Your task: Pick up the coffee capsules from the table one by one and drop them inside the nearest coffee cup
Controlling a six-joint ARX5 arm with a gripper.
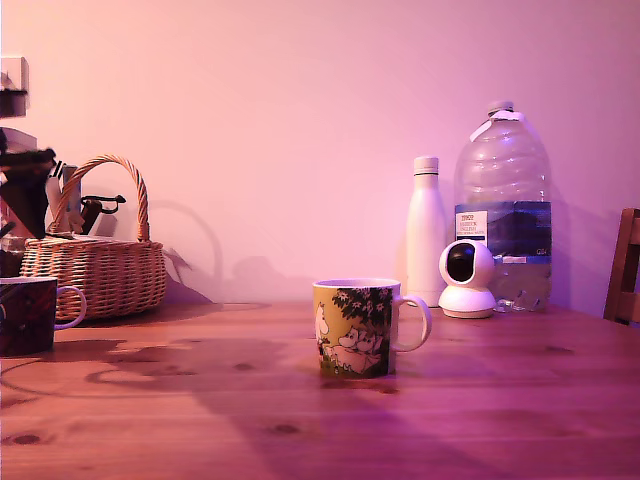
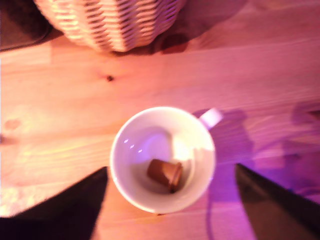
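Directly under the gripper (image 2: 170, 200), a white cup (image 2: 163, 159) holds one brown capsule (image 2: 165, 174); its fingers (image 2: 75, 202) stand apart, empty. That drop looks done. Next, I judge, comes finding another capsule on the table (image 2: 60, 100) beyond the cup.

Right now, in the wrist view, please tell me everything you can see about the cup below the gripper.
The cup is round, with a white, glossy inside that looks ceramic and a pale handle at its rim. It stands upright on the wooden table, near the wicker basket but apart from it. One brown coffee capsule lies tilted on its bottom. The gripper fingers flank the cup without visibly touching it.
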